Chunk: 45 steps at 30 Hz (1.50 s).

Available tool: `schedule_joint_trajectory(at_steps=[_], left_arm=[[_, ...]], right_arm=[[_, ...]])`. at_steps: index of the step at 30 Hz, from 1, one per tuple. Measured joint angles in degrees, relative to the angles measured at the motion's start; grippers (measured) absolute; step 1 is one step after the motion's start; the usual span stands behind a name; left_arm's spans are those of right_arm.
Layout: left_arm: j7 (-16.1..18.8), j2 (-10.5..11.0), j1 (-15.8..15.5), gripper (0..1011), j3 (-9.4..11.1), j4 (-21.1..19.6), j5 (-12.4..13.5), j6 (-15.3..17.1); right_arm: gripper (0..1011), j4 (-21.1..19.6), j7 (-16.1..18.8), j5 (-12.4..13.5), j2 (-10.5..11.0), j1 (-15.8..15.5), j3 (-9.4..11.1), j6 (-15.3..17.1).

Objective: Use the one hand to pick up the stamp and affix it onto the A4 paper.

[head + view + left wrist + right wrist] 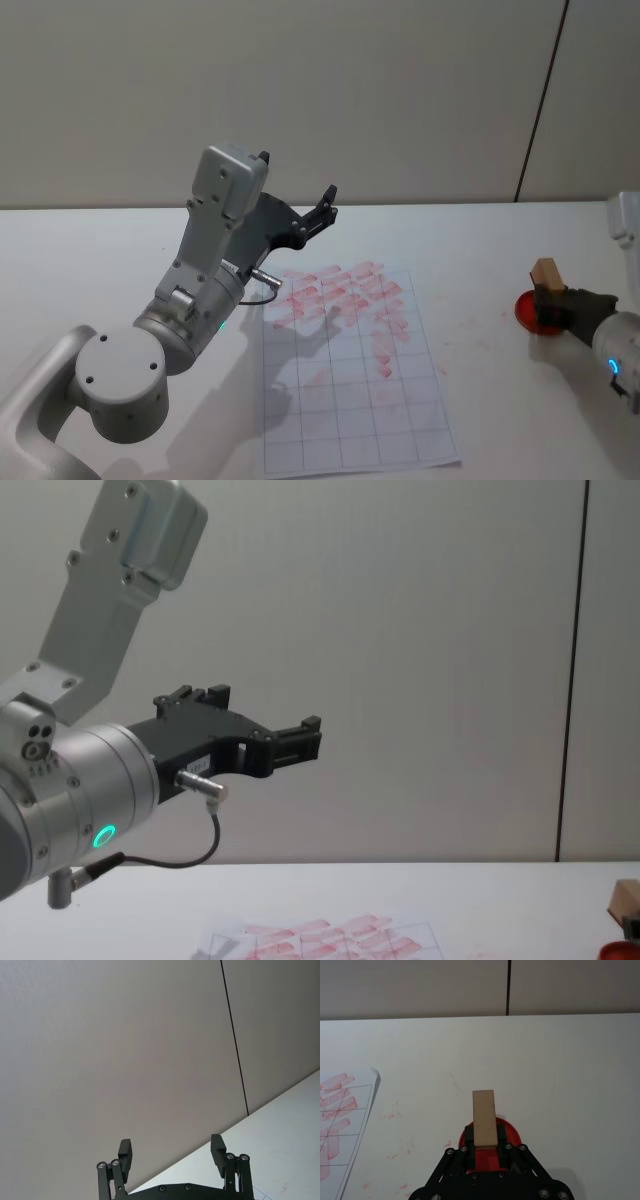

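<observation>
The right pincer point(485, 1147) comes in low from the right edge of the white bench point(500, 390), its black fingers point(504, 1136) pinching the stamp point(484, 1117) by its sides, so the tan wooden block stands up between them. Under the stamp lies a round red ink pad point(528, 310), and the stamp's base sits at or just above it; whether they touch cannot be told. Well apart to the left, the A4 paper point(350, 400) lies flat on the bench, gridded, with pinkish-red prints crowding its far half. Above the paper's far left corner the left pincer point(315, 218) hangs raised in the air, fingers point(125, 1152) spread wide, holding nothing, pointed toward the wall point(350, 90).
</observation>
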Motion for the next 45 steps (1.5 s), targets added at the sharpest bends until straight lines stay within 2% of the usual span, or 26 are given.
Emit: schedule_joint_trajectory(at_steps=[8, 11, 12, 20, 24, 33, 45], left_arm=[[0.0, 0.0, 0.0, 1001, 0.0, 0.0, 0.0, 0.0], [0.0, 0.0, 0.0, 1001, 0.0, 0.0, 0.0, 0.0], [0.0, 0.0, 0.0, 1001, 0.0, 0.0, 0.0, 0.0], [0.0, 0.0, 0.0, 1001, 0.0, 0.0, 0.0, 0.0], [0.0, 0.0, 0.0, 1001, 0.0, 0.0, 0.0, 0.0], [0.0, 0.0, 0.0, 1001, 0.0, 0.0, 0.0, 0.0], [0.0, 0.0, 0.0, 1001, 0.0, 0.0, 0.0, 0.0]], right_arm=[[232, 0.9, 0.5, 0.5, -0.3, 0.3, 0.0, 1.0], [357, 0.9, 0.5, 0.7, -0.5, 0.3, 0.0, 1.4], [357, 0.9, 0.5, 0.7, -0.5, 0.3, 0.0, 1.4], [619, 0.4, 0.4, 0.9, -0.6, -0.1, 0.1, 1.6], [760, -0.6, 0.3, 0.7, -0.5, -0.4, 0.2, 0.7], [994, -3.2, 0.3, -0.9, 0.0, -1.5, 0.4, -2.6], [1001, -7.1, 1.1, -3.8, 1.6, -3.5, 1.0, -10.0]])
